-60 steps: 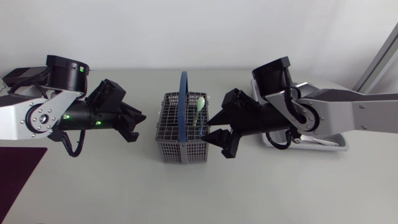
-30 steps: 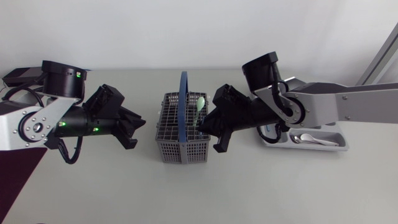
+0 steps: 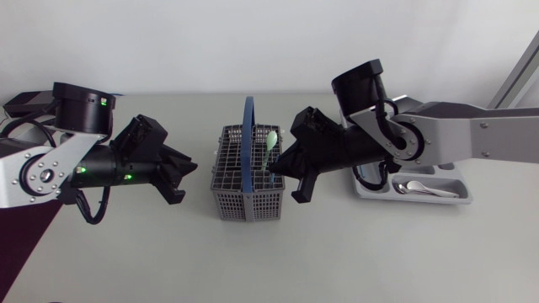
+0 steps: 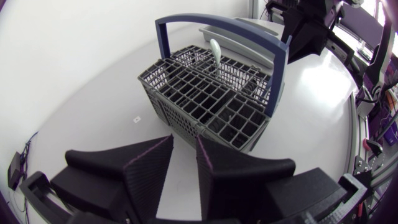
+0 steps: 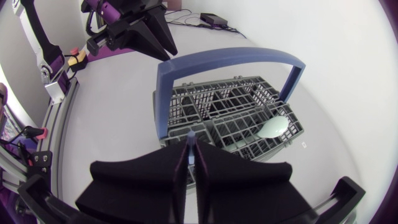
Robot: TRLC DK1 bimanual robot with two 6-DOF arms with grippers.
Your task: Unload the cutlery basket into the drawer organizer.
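The grey cutlery basket [image 3: 244, 189] with a blue handle [image 3: 248, 143] stands mid-table. A pale green spoon [image 3: 269, 145] sticks up from its far right compartment; the same green spoon [image 5: 273, 127] shows ahead of my right gripper. My right gripper [image 3: 284, 168] is at the basket's right rim, shut [image 5: 191, 152] on a thin blue cutlery handle [image 5: 191, 135] that rises from a near compartment. My left gripper [image 3: 190, 168] hovers left of the basket, apart from it, open [image 4: 183, 165] and empty. The grey drawer organizer [image 3: 459, 198] lies under my right arm with spoons [image 3: 425, 188] in it.
A dark purple mat [image 3: 21, 231] lies at the table's left front edge. The basket [image 4: 211, 102] is just ahead of my left gripper, with the organizer [image 4: 239, 34] beyond it. Bare table runs along the front.
My right arm shifted slightly at the basket's rim and its fingers closed from wide apart to shut on the thin handle. The left arm barely shifted.
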